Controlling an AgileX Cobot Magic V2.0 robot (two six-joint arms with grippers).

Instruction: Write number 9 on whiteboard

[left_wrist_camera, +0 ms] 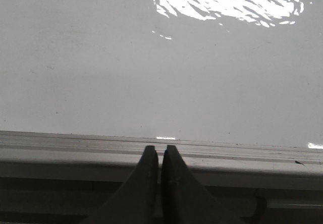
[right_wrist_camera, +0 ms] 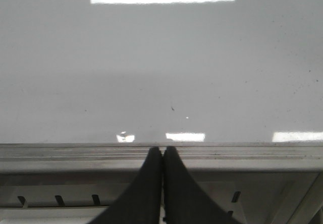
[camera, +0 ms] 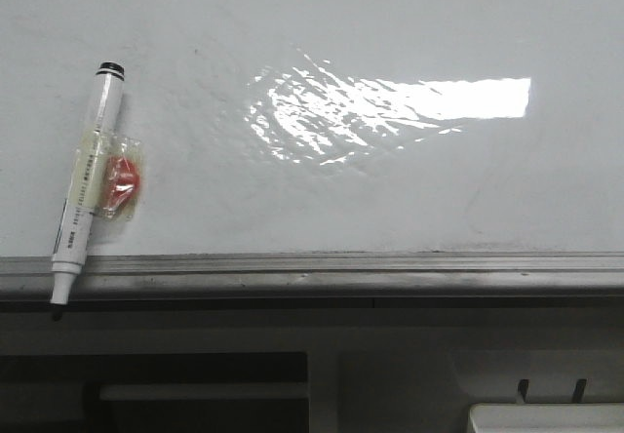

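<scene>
Left claw [left_wrist_camera: 160, 156]: both dark fingers pressed together, nothing between them, tips level with the grey ledge [left_wrist_camera: 75, 153] below the whiteboard [left_wrist_camera: 126, 72]. Right claw [right_wrist_camera: 162, 156]: same posture, fingers closed on nothing, also just in front of the ledge. Neither visible in the front view.

Outward from the claws, only bare glossy board with bright glare. No number 9 anywhere on it, so writing not yet begun.

Further out, in the front view, a white marker pen [camera: 86, 181] with black top end, fixed to the board at the left side by a clear holder with a red part [camera: 123, 185], slightly tilted, lower tip hanging over the ledge.

Judged step: the very start, before picking the tool. Next move probably for the left claw, being nearer: open wide, approach the pen body above or below the holder, close firmly, pull it free. Then, most likely, touch the bare nib to the surface. Cannot tell how strongly the holder keeps the pen.
</scene>
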